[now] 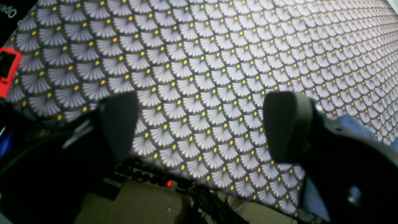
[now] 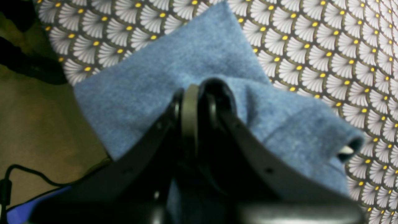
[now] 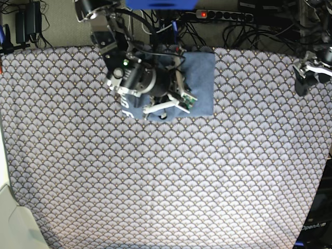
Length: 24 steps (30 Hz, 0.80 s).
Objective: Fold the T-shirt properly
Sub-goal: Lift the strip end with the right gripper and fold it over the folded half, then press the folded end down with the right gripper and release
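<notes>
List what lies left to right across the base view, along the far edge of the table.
Right gripper over the folded T-shirt → bare scallop-patterned table covering → left gripper at the right edge.

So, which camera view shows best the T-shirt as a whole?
The base view: the T-shirt lies as a folded blue bundle at the table's far edge, partly under the right gripper. The right wrist view shows much of the cloth close up, but not all of it; the left wrist view shows just a blue sliver at its right edge.
</notes>
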Each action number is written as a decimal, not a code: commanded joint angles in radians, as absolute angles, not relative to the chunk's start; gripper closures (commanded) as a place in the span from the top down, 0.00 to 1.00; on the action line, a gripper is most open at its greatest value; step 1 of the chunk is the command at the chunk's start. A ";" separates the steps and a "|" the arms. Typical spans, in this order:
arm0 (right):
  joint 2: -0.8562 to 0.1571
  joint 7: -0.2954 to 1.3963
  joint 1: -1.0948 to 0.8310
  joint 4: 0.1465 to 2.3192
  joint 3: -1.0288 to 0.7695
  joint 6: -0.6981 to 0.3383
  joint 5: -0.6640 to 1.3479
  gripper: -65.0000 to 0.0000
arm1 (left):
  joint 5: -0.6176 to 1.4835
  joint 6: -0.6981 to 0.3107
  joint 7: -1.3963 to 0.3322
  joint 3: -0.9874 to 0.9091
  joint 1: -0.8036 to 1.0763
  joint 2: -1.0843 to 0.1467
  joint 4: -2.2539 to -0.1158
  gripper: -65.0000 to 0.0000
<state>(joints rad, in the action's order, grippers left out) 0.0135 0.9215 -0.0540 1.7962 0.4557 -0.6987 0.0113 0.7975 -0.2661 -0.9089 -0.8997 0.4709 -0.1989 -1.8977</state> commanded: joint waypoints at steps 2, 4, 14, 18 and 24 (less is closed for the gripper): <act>0.022 0.895 -0.025 1.813 0.456 -0.698 0.028 0.00 | 0.811 -0.271 -0.886 -0.905 0.475 -0.211 -1.916 0.96; 0.022 0.895 -0.025 1.813 0.456 -0.698 0.028 0.00 | 0.811 -0.271 -0.886 -0.905 0.475 -0.209 -1.916 0.96; 0.044 0.897 -0.024 1.810 0.506 -0.698 0.027 0.04 | 0.811 -0.271 -0.886 -0.903 0.475 -0.209 -1.916 0.96; 0.054 0.897 -0.024 1.810 0.519 -0.698 0.027 0.20 | 0.811 -0.271 -0.886 -0.903 0.475 -0.209 -1.916 0.96; 0.070 0.895 -0.008 1.784 0.527 -0.698 0.028 0.40 | 0.811 -0.348 -0.886 -0.906 0.475 -0.208 -1.910 0.96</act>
<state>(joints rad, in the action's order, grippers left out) 0.0505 0.9241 -0.0303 1.7660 0.5228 -0.6987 0.0135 0.7967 -0.3473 -0.9070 -0.8978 0.4709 -0.1967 -1.8969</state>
